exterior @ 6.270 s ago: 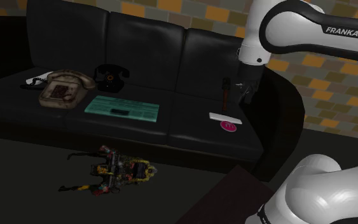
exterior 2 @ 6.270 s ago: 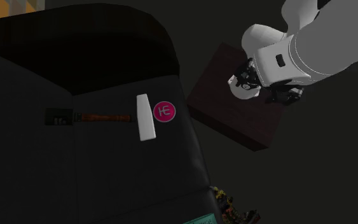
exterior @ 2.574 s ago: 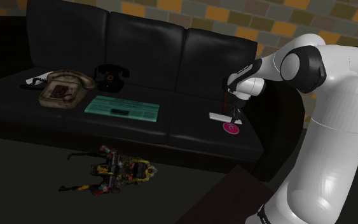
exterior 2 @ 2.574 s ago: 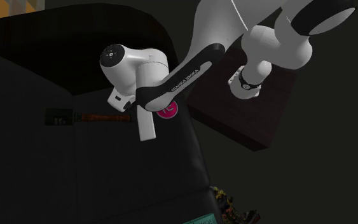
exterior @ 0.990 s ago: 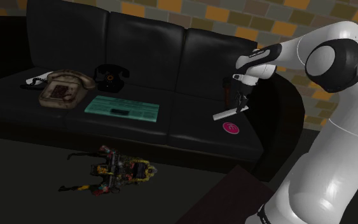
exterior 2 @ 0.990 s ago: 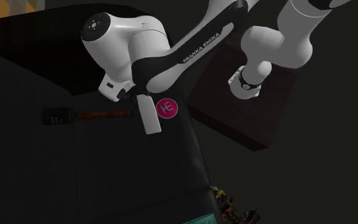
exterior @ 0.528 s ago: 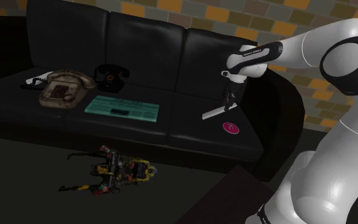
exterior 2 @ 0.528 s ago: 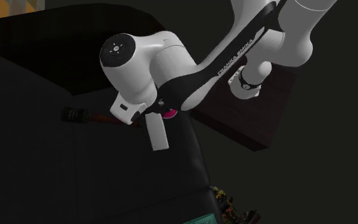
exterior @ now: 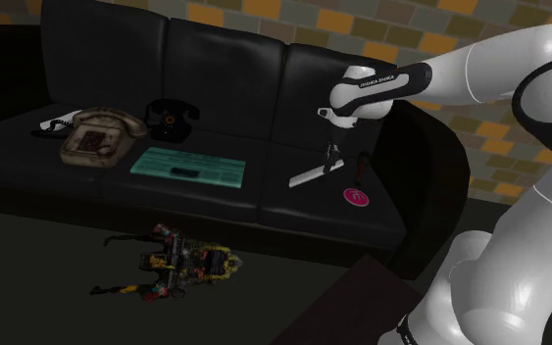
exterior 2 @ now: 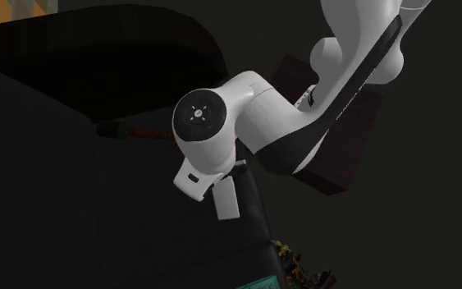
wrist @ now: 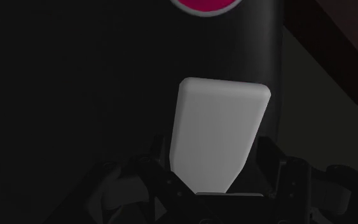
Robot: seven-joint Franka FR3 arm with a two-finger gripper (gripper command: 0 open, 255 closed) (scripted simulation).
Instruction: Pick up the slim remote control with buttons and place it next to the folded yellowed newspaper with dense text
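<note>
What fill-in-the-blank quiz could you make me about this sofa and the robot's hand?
The black two-finger gripper is shut on a slim ____ remote control, held above the black sofa.
____ rotary telephones stand on the sofa, one beige, one black.
The flat teal newspaper lies on the sofa's seat, while the colourful toy lies on the ____.
Missing words: white; two; floor.

The newspaper [exterior: 187,167] lies on the sofa [exterior: 226,73] beside the telephone [exterior: 97,135].
</note>
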